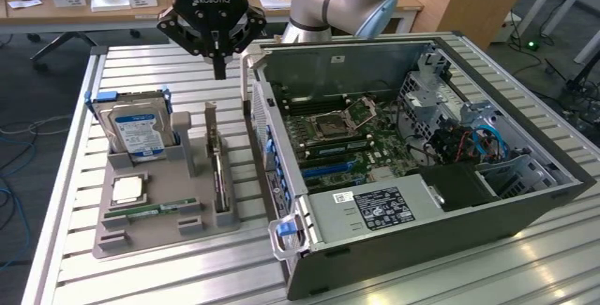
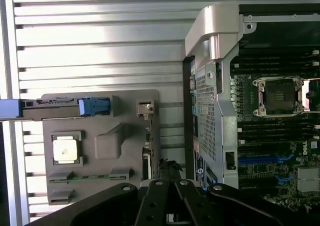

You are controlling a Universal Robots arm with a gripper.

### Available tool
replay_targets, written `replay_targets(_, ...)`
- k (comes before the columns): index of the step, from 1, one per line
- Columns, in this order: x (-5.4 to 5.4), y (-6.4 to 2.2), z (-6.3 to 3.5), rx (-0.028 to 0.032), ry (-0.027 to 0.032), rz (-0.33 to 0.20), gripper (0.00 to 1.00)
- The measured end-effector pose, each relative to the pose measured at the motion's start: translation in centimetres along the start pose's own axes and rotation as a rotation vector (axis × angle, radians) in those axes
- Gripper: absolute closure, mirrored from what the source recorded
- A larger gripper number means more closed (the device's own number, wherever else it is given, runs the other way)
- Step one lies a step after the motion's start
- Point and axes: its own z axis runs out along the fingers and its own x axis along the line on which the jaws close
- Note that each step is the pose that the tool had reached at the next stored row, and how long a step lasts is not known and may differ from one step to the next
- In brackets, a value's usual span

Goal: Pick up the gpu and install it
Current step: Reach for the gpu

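Gripper (image 1: 219, 69), fingers closed together and empty, hangs above the slatted tabletop (image 1: 140, 66) near the edge by the arm's base. Below it the gpu (image 1: 221, 171) stands on edge in the gray holder (image 1: 140, 242), between the hard drive (image 1: 136, 133) and the open computer case (image 1: 525, 203).

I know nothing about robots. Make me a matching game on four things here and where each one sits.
Things:
1. hard drive
2. gpu
3. processor chip
4. gripper

Places:
A. lying flat in the tray
B. in the air above the table
C. upright, blue label showing
D. on edge in the tray slot nearest the case

Pairs: 1-C, 2-D, 3-A, 4-B
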Motion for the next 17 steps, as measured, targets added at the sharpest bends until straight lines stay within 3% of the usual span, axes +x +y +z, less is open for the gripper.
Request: replay_targets(17, 0.51, -0.04, -0.01, 0.0, 0.0001, 0.0, 0.89)
